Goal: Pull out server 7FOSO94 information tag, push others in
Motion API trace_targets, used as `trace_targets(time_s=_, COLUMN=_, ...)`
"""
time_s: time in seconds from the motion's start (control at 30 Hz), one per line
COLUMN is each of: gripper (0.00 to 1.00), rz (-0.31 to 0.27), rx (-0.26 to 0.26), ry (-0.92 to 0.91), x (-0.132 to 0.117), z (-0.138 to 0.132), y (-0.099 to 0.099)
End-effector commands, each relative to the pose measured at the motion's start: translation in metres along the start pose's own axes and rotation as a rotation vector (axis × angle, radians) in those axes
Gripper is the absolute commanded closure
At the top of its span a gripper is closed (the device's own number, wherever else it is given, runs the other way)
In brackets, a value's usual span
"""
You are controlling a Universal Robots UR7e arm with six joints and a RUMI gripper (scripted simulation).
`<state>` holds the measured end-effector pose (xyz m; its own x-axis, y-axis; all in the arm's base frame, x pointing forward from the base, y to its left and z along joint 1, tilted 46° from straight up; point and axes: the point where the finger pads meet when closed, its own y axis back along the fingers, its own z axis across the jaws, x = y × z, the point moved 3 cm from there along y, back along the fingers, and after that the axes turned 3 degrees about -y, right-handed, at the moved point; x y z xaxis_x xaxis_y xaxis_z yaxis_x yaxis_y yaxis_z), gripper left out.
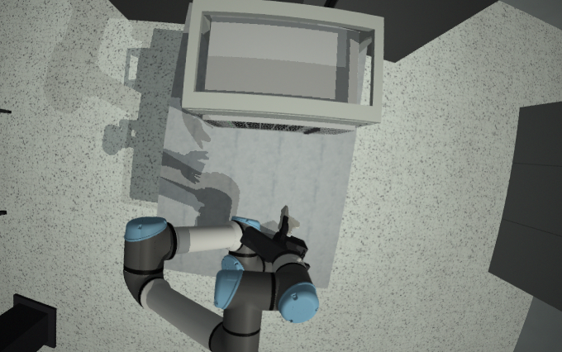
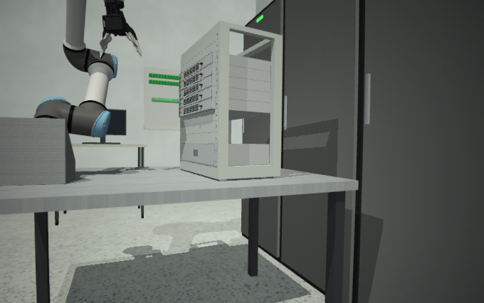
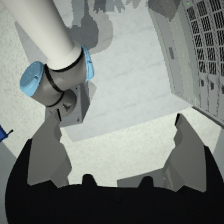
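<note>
The light grey rack stands upright on the table. Several stacked servers with black perforated fronts fill its upper part. Small dark parts show near the right end of the server fronts; I cannot tell whether these are the information tags or how far any tag is out. No service tag can be read. My gripper is open with nothing between its jaws. It hangs high above the table, in front of the rack and well clear of it.
The grey table carries the rack and the arm's block-shaped base. Tall dark cabinets stand behind the rack. The arm's own bent elbow link is left of the gripper.
</note>
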<state>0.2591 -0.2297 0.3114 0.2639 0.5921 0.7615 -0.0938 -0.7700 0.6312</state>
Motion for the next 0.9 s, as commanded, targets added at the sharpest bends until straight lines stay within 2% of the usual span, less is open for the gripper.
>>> trace_targets(time_s=0.0, gripper=0.0, rz=0.122, rx=-0.003, ry=-0.029, x=0.005, z=0.008, y=-0.018)
trace_targets(time_s=0.13, gripper=0.0, rz=0.242, rx=-0.006, ry=-0.067, x=0.011, z=0.016, y=-0.032)
trace_targets(time_s=0.2, gripper=0.0, rz=0.242, rx=-0.006, ry=-0.067, x=0.011, z=0.016, y=-0.032)
trace_targets(time_s=0.7, gripper=0.0, rz=0.706, rx=-0.014, ry=-0.273, x=0.035, z=0.051, y=-0.066)
trace_targets(time_s=0.77, gripper=0.0, rz=0.706, rx=-0.014, ry=-0.273, x=0.035, z=0.051, y=-0.066)
trace_targets(time_s=0.87, gripper=0.0, rz=0.797, rx=-0.015, ry=-0.327, x=0.038, z=0.06, y=-0.07)
